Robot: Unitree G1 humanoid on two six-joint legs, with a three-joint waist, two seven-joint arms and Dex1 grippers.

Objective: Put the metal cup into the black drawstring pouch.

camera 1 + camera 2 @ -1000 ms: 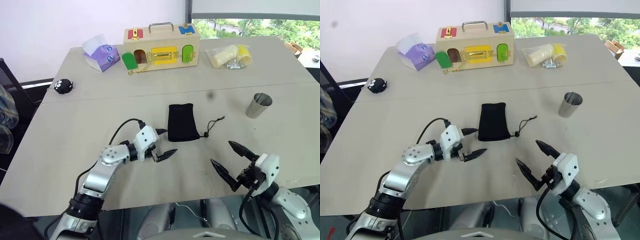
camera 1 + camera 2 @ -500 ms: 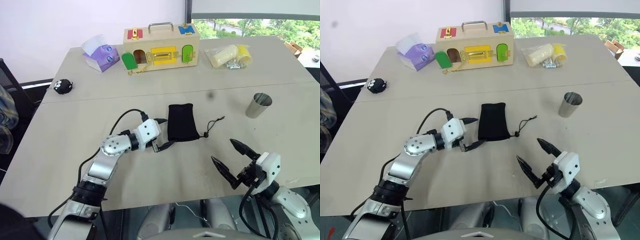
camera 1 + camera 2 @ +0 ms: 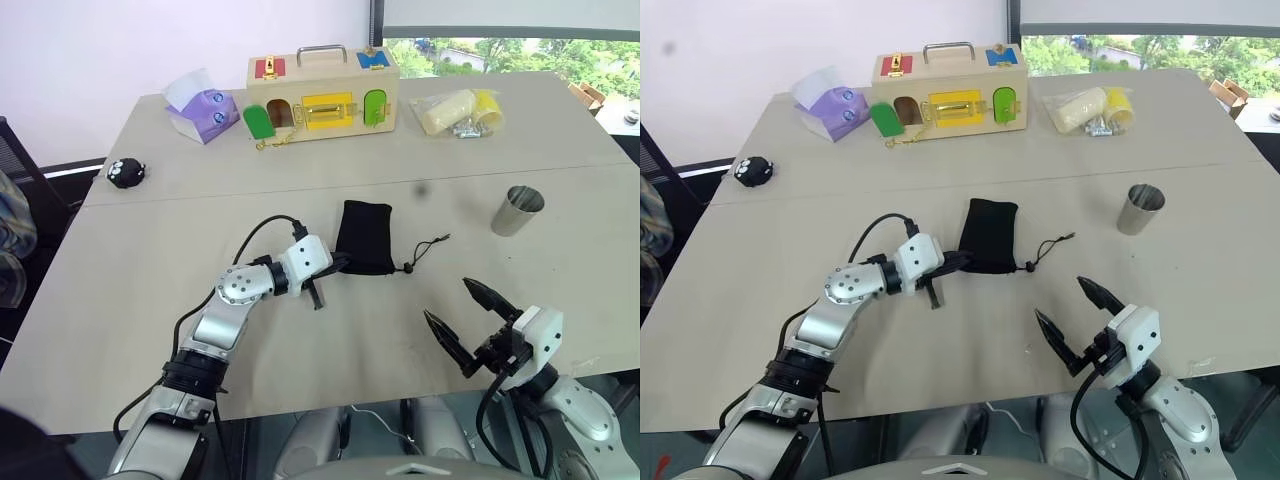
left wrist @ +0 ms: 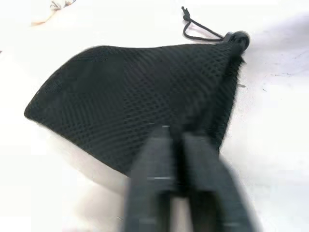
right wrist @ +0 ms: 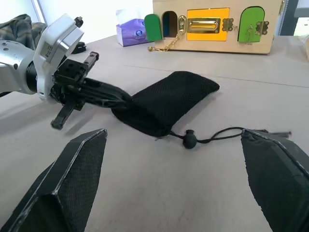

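Near the middle of the counter [image 3: 150, 300], the black drawstring pouch [image 3: 364, 236] lies with its long axis running away from the robot, cord and toggle trailing to its right. The left end effector [image 3: 335, 266] is clamped on the pouch's near left edge. The metal cup [image 3: 518, 211] stands upright well to the right, nearer the right end effector [image 3: 469, 324], which hangs with its 2 fingers spread and holds nothing, short of the cup.

arms: silver joints, white wrist blocks | pincer [image 3: 335, 267]: black fingers | black cable
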